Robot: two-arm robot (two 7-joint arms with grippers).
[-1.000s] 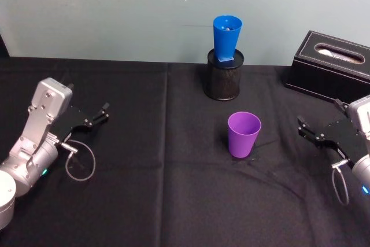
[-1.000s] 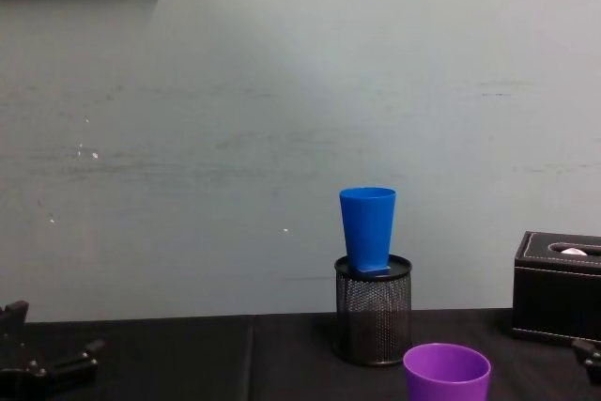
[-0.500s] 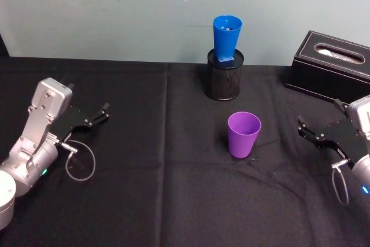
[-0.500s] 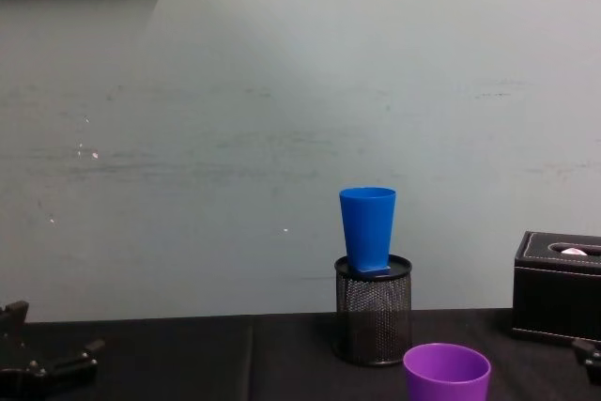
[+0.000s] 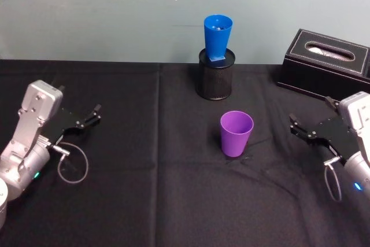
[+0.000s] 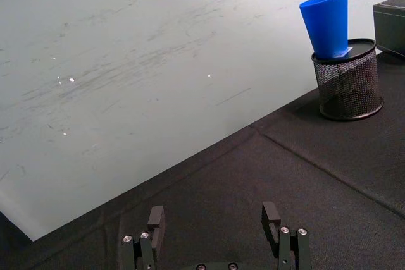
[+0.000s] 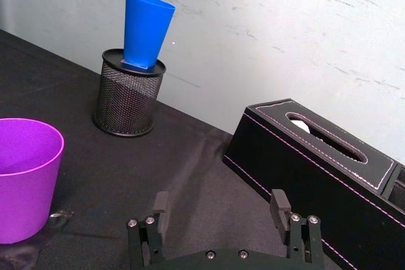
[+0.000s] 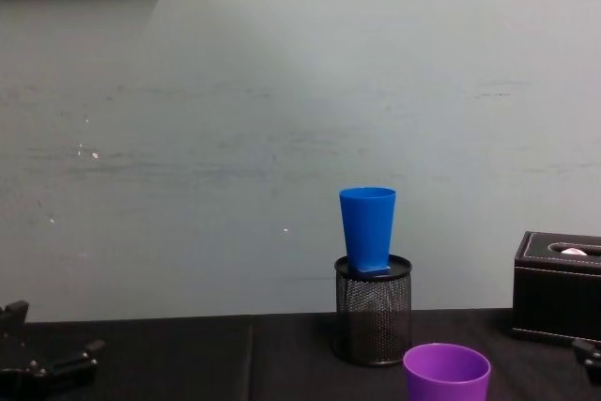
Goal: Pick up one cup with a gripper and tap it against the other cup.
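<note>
The purple cup [image 5: 236,133] stands upright on the black cloth near the table's middle, also in the right wrist view [image 7: 22,175] and the chest view [image 8: 447,375]. The blue cup [image 5: 217,36] sits upright on the flat top of an upturned black mesh pen holder [image 5: 215,82] behind it, close to the wall. My right gripper [image 5: 308,111] is open to the right of the purple cup, apart from it, its fingers [image 7: 160,205] holding nothing. My left gripper [image 5: 78,99] rests open at the far left, with bare fingers [image 6: 155,217].
A black tissue box [image 5: 324,65] stands at the back right by the wall. A thin cable loop [image 5: 72,163] lies beside my left arm. Black cloth covers the whole table; the wall rises just behind the pen holder.
In the head view everything sits a little further left, as if that view itself shifted. The chest view is unchanged. Cups and grippers hold their places.
</note>
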